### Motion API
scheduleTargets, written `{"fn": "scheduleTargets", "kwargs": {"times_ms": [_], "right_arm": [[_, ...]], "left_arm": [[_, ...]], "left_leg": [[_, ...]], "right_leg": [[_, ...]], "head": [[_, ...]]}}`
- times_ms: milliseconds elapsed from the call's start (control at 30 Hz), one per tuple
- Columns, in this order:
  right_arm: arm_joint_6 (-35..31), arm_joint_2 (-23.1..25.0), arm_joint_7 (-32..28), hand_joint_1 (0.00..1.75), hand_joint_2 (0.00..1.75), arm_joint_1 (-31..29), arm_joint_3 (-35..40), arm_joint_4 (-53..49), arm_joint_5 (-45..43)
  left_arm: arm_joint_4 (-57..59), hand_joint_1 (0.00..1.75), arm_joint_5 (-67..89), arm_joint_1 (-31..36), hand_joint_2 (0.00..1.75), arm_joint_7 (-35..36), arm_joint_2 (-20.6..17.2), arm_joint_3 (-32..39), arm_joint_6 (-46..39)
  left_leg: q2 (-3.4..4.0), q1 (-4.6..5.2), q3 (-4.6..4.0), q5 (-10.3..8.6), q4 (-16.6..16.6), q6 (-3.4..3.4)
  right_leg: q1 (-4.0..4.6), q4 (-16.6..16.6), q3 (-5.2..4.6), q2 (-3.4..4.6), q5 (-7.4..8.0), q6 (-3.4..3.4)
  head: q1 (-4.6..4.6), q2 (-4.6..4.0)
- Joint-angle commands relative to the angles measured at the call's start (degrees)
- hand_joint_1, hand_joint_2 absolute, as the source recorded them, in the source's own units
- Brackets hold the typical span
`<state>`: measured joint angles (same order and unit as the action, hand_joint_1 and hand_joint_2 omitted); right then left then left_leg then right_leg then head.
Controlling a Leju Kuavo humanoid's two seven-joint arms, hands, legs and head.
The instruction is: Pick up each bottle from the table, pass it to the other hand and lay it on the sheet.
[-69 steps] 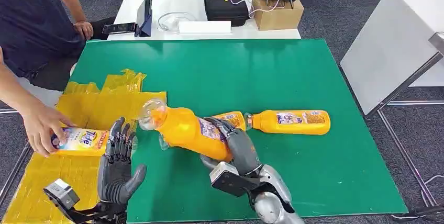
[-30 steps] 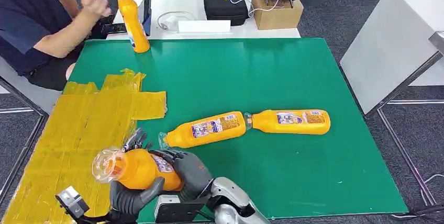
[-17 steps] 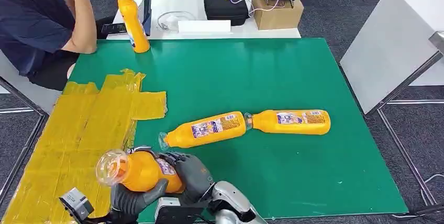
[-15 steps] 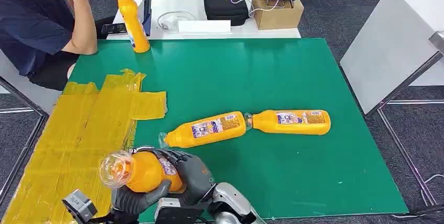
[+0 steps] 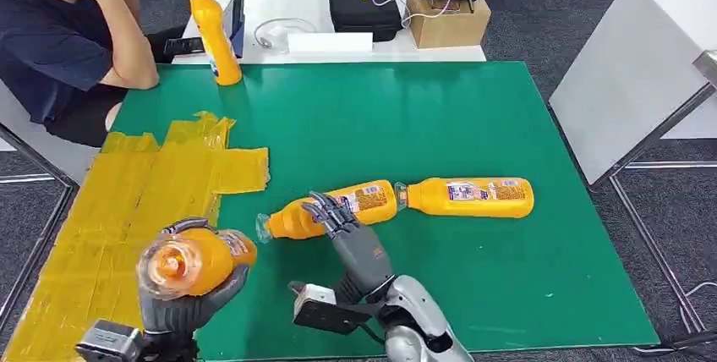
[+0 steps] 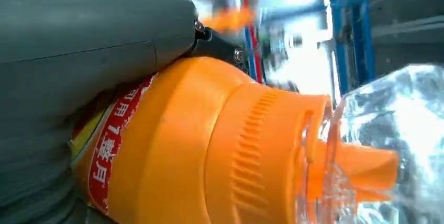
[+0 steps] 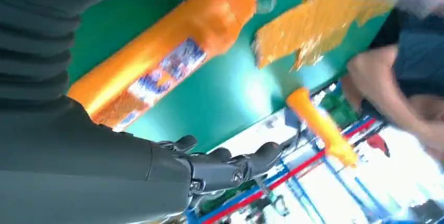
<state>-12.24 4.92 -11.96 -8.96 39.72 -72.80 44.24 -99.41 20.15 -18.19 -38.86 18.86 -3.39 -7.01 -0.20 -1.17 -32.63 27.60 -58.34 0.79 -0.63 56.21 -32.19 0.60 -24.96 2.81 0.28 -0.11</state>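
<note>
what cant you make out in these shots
- Left robot hand, head view: its fingers are hidden behind the held bottle.
- Held bottle's label, left wrist view: partly covered by the hand.
- Person, right wrist view: motion-blurred.
- Upright bottle, head view: label too small to read.

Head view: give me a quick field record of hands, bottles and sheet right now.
left hand: grips an orange plastic bottle with a clear cap, held above the sheet's edge
right hand: holds nothing, fingers apart, over the green mat
bottles lying on mat: two orange bottles end to end, near one, far one
upright bottle: at the mat's far left corner, near the seated person
yellow crinkled sheet: no bottle lying on it
</note>
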Motion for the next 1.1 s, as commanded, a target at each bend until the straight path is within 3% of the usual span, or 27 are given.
{"fn": "scheduleTargets", "kwargs": {"times_ms": [33,167,200,333,500,867,1000,1033,1067,1100], "right_arm": [[4.7,-4.8,2.1,0.00,0.00,-11.5,-8.7,5.6,-0.5],[9.1,-5.0,3.2,0.00,0.00,-19.5,-6.0,17.2,-1.7],[10.4,-4.9,4.0,0.00,1.75,-22.0,-4.5,20.8,-1.5],[13.0,-1.8,4.9,0.00,1.75,-31.8,-1.0,35.2,-1.9],[15.5,-0.1,6.3,0.00,1.75,-37.3,0.9,43.4,-2.4],[17.5,1.1,6.7,0.00,1.75,-38.3,2.7,46.9,-1.9],[19.0,2.4,6.6,0.00,1.75,-38.5,4.1,50.6,-1.7],[19.2,2.7,6.6,0.00,1.75,-38.2,4.3,50.9,-1.6],[19.4,2.9,6.6,0.00,1.75,-38.0,4.6,51.4,-1.5],[19.8,3.1,6.6,0.00,1.75,-37.7,4.9,51.8,-1.3]], "left_arm": [[5.0,1.75,29.9,6.2,1.75,4.4,-3.4,9.8,-24.1],[20.0,1.75,53.9,10.7,1.75,18.7,-9.1,7.9,-30.2],[24.1,1.75,57.8,12.1,1.75,21.7,-10.4,7.6,-31.1],[37.8,1.75,62.5,18.2,1.75,28.0,-13.7,7.0,-33.0],[44.9,1.75,63.2,23.0,1.75,30.0,-15.7,5.9,-31.2],[47.6,1.75,63.0,24.6,1.75,30.2,-16.7,4.0,-27.9],[49.4,1.73,56.1,26.0,1.75,25.4,-17.8,2.7,-24.8],[49.3,0.00,55.0,26.0,1.75,24.1,-18.1,2.4,-24.0],[50.2,0.00,54.8,26.6,0.00,24.7,-18.3,2.4,-22.4],[50.2,0.00,54.8,26.8,0.00,24.8,-18.7,1.9,-21.0]], "left_leg": [[0.08,0.06,0.03,-0.13,0.1,0.05],[0.07,0.11,0.21,-0.21,0.2,0.07],[0.05,0.11,0.23,-0.27,0.3,0.07],[0.22,0.17,0.26,-0.31,0.3,0.01],[0.07,0.13,0.10,-0.30,0.1,-0.04],[-0.02,0.09,-0.02,-0.28,0.0,-0.03],[-0.07,0.07,-0.04,-0.32,0.0,-0.04],[-0.06,0.07,-0.05,-0.30,0.0,-0.04],[-0.02,0.07,-0.02,-0.31,0.0,-0.04],[-0.01,0.06,-0.03,-0.28,0.0,-0.05]], "right_leg": [[-0.04,0.0,-0.01,0.01,0.13,-0.08],[-0.11,-0.1,0.13,0.01,0.14,-0.07],[-0.11,-0.2,0.16,-0.02,0.18,-0.11],[-0.12,-0.1,0.13,0.16,0.25,-0.10],[-0.08,0.2,0.02,0.03,0.12,-0.05],[-0.07,0.2,-0.06,-0.07,0.09,-0.03],[-0.05,0.2,-0.08,-0.14,0.11,-0.08],[-0.06,0.2,-0.10,-0.11,0.10,-0.06],[-0.04,0.2,-0.09,-0.10,0.11,-0.10],[-0.03,0.2,-0.09,-0.07,0.10,-0.06]], "head": [[0.00,0.00],[0.02,0.00],[0.00,0.00],[0.00,0.00],[0.00,0.00],[0.00,0.00],[0.02,0.00],[0.00,0.00],[0.02,0.00],[0.00,0.00]]}}
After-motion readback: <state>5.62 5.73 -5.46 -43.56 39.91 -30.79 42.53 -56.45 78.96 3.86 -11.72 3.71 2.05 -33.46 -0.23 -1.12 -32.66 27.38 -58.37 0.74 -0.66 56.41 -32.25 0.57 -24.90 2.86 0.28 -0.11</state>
